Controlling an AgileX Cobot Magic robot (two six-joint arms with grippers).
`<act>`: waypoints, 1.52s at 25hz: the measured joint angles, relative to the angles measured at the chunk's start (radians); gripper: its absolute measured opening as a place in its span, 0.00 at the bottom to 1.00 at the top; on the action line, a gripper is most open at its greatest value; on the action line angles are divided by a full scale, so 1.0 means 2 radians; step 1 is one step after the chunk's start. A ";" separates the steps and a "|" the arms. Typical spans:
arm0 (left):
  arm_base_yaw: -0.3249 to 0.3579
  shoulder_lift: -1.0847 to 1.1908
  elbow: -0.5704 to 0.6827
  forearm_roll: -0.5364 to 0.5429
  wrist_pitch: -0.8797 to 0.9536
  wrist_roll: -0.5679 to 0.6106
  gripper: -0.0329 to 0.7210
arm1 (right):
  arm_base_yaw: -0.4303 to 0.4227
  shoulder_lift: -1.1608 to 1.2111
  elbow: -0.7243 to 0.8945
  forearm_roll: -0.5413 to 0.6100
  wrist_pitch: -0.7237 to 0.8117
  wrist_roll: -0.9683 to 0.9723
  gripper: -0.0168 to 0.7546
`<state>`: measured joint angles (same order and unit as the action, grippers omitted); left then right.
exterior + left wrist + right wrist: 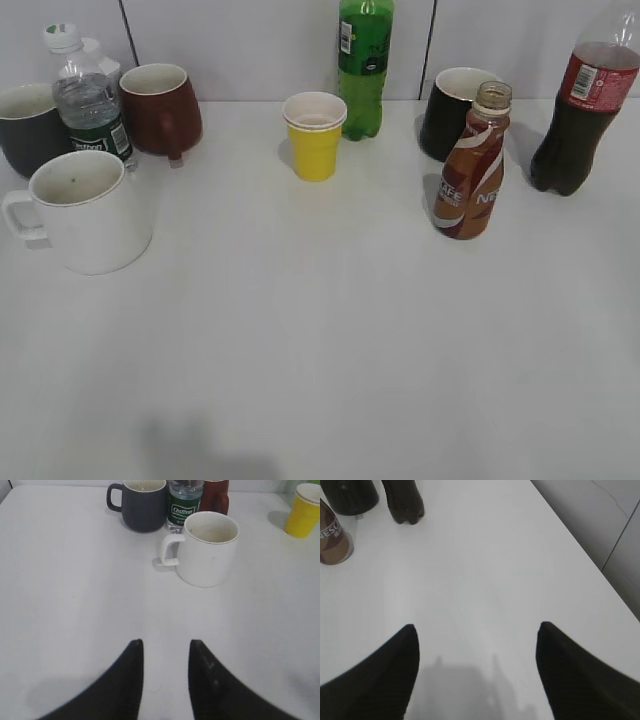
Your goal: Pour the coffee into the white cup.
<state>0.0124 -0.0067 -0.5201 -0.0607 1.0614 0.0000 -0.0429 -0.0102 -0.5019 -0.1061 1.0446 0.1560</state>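
The right hand (476,630) hangs wide open and empty (the left hand (166,647) narrower, also empty), the uncapped coffee bottle (332,537) ahead to its left, so nothing is gripped for pouring into the white cup (207,547).

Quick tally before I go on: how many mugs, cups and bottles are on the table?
Mugs: 4 – white mug, dark grey mug, maroon mug, black mug
Paper cups: 1 – yellow cup
Bottles: 4 – water bottle, green bottle, coffee bottle, cola bottle
Total: 9
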 joint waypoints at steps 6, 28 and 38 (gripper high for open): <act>0.000 0.060 -0.017 0.000 -0.070 0.000 0.42 | 0.000 0.000 0.000 0.000 0.000 0.000 0.76; -0.040 0.471 0.141 0.018 -0.769 0.024 0.44 | 0.000 0.000 0.000 0.000 0.000 0.000 0.76; -0.094 0.576 0.166 -0.028 -0.847 0.024 0.45 | 0.000 0.000 0.000 0.000 0.000 0.000 0.76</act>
<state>-0.1765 1.1459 -0.1877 -0.1166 -0.6322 0.0488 -0.0429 -0.0102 -0.5019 -0.1061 1.0446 0.1560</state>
